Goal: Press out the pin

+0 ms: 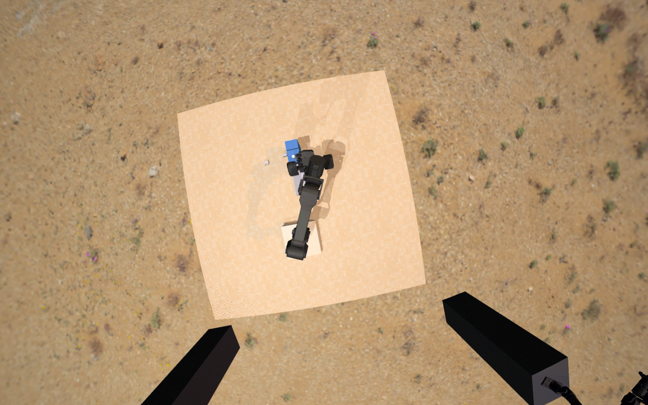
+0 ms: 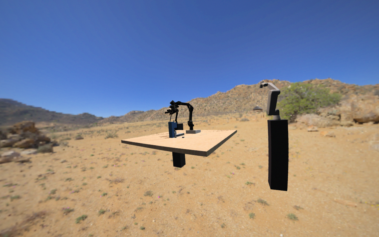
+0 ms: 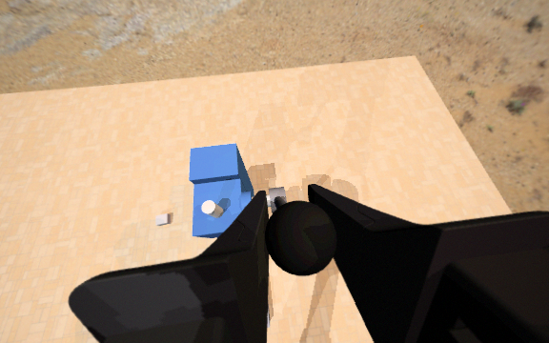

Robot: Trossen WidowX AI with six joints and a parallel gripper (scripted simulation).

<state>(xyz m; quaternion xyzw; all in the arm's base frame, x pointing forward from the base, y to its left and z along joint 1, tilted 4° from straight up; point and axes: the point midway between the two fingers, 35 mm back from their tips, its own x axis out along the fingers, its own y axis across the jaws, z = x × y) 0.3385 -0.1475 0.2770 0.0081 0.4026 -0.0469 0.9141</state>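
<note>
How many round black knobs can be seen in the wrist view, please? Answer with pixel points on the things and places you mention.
1: the black knob (image 3: 301,238), between the gripper's (image 3: 288,191) two fingers, right of the blue press (image 3: 213,163). Others may be hidden behind the fingers.

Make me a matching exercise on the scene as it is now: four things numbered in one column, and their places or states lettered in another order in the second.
1. Black ball knob
2. Small pale block
3. Blue press
4. Pale post

A. standing up from the lower blue top, beside the raised blue part
B. lying on the table top, apart from the press
C. between the fingers of the gripper
D. standing on the table top, a raised part at one end

Pairs: 1-C, 2-B, 3-D, 4-A
</note>
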